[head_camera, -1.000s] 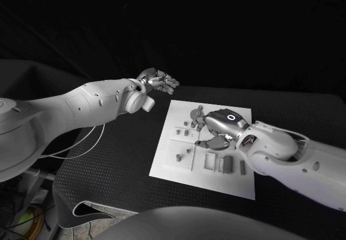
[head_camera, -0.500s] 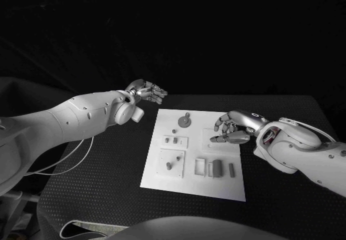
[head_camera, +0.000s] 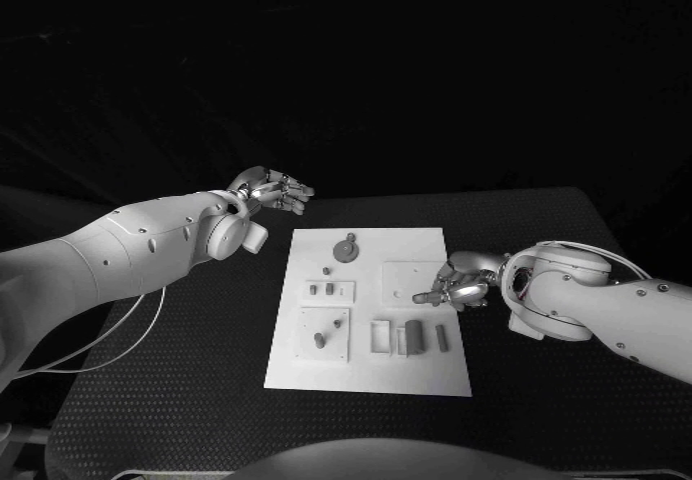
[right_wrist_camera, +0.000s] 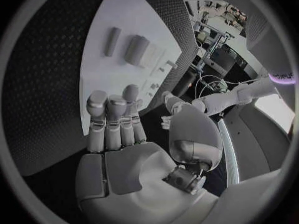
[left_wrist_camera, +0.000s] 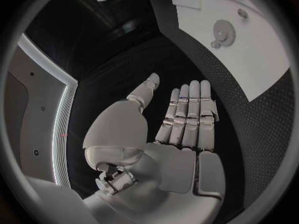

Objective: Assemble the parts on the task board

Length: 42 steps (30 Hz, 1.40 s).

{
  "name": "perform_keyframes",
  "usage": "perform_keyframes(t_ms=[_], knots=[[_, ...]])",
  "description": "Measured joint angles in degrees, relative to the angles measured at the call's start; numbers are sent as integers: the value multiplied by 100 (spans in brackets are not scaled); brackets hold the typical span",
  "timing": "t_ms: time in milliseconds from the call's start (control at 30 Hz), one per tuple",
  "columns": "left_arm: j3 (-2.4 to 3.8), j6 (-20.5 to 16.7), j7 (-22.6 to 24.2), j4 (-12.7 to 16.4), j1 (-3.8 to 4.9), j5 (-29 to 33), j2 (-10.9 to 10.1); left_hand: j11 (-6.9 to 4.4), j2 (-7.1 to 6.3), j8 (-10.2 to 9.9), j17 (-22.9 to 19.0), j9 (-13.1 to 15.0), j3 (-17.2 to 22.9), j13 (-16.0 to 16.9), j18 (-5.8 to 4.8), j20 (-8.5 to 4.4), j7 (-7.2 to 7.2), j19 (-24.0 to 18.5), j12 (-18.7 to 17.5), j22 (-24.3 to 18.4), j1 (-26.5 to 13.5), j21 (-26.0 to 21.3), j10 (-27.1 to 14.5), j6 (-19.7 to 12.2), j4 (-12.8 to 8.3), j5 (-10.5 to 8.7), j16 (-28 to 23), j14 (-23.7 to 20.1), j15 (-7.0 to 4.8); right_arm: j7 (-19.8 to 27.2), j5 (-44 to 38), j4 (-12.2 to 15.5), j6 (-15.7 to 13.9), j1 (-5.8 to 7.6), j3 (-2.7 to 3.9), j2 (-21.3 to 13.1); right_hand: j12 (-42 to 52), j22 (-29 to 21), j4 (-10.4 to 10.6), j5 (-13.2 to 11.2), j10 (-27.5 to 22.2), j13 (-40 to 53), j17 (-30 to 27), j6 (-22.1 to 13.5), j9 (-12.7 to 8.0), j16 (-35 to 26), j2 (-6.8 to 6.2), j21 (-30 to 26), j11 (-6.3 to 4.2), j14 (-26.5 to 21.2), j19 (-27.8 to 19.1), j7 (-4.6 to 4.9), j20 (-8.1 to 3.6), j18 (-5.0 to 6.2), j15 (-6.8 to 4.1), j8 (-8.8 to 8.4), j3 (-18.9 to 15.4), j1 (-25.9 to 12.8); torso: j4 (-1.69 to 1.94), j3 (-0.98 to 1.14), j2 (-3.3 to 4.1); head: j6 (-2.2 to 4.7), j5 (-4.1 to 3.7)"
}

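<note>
The white task board point(head_camera: 368, 345) lies flat in the center of the frame on the black table point(head_camera: 188, 400), its long side running from the upper center toward the bottom. Small grey parts sit on it: a round gear point(head_camera: 346, 249) near the upper edge, short pegs point(head_camera: 330, 289) in a square recess at middle left, a further peg point(head_camera: 320, 340) in a recess at lower left, and upright rectangular blocks point(head_camera: 414, 337) at lower center.

The left hand point(head_camera: 271, 188) hangs above the table at upper left of the frame, off the board's upper left corner. It holds nothing; its fingers point(left_wrist_camera: 190, 114) lie straight and close together, the thumb set apart.

The right hand point(head_camera: 459, 281) sits at the board's right edge, center right of the frame. Its fingers point(right_wrist_camera: 112, 119) extend over the white surface with nothing in the palm.
</note>
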Motion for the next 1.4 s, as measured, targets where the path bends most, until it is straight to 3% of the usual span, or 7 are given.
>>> perform_keyframes(t_ms=[133, 267, 500, 1067, 1233, 1400], knots=[[-1, 3, 0, 0, -6, 1, 3, 0, -1, 0, 2, 0, 0, 0, -1, 0, 0, 0, 0, 0, 2, 0, 0, 0, 0, 0, 0, 0, 0, -239, 100, -7, 305, -5, -67, 6, 0, 0, 602, -19, 33, 67, 151, 24, 38, 47, -66, 152, -26, 18, -46, -24, -83, -2, -55, -98, -240, 301, -20, 1, -14, -20, -53], [-3, 5, 0, -1, -10, 1, 9, 0, -2, 0, 6, 0, 0, 0, -2, 0, 0, 0, 0, 0, 2, 0, 0, 0, 0, 0, 0, 0, 0, -361, 155, -9, 415, -3, -103, 34, 0, 0, 798, -19, 66, 100, 202, 26, 46, 47, -38, 184, 5, 28, -54, -26, -92, -4, -66, -132, -402, 463, -31, -3, -14, -35, -98], [-5, 10, 0, 1, -13, 4, 12, 0, 20, 0, 11, -5, 0, -6, -4, 0, 0, 0, 0, 0, -20, 0, 0, 0, 0, 0, -21, 0, 0, -499, 183, -26, 515, -39, -205, 191, 0, 0, 807, -19, 76, 108, 225, 26, 45, 47, -12, 185, -4, 29, -54, -26, -91, -4, -65, -164, -502, 489, -29, -7, -6, -64, -141], [-8, 26, -1, 7, -15, 7, 19, 0, -2, 0, 23, -4, 0, -10, -8, 1, 0, 0, 0, 0, -44, 0, -1, 0, 0, 0, -21, 0, 0, -523, -302, -202, 535, -218, -240, 494, -23, 0, 792, -19, 78, 152, 308, 46, 57, 47, 212, 217, -4, 27, -54, -46, -89, -4, -62, -237, -788, 712, -16, -19, 19, -121, -155], [-9, 30, -1, 8, -16, 8, 17, 0, -2, 0, 23, -10, 0, -10, -8, 1, 0, -1, 0, 0, -43, 0, -1, 0, 0, 0, -21, 0, 0, -523, -347, -250, 556, -259, -248, 536, -23, 0, 801, -19, 87, 167, 337, 79, 65, 47, 347, 226, -13, 27, -73, -78, -69, -4, -62, -269, -902, 848, -18, -20, 23, -130, -147], [-9, 33, -1, 10, -16, 8, 11, 0, 21, 0, 29, -10, 0, -12, -9, 1, 0, -1, 0, 0, -66, 0, 0, 0, 0, 0, -44, -1, 0, -527, -371, -309, 587, -279, -253, 579, -46, 0, 793, 177, 106, 182, 367, 182, 71, 47, 422, 241, 6, 27, -74, -15, -68, -2, -61, -285, -1020, 923, -19, -21, 26, -150, -142]])
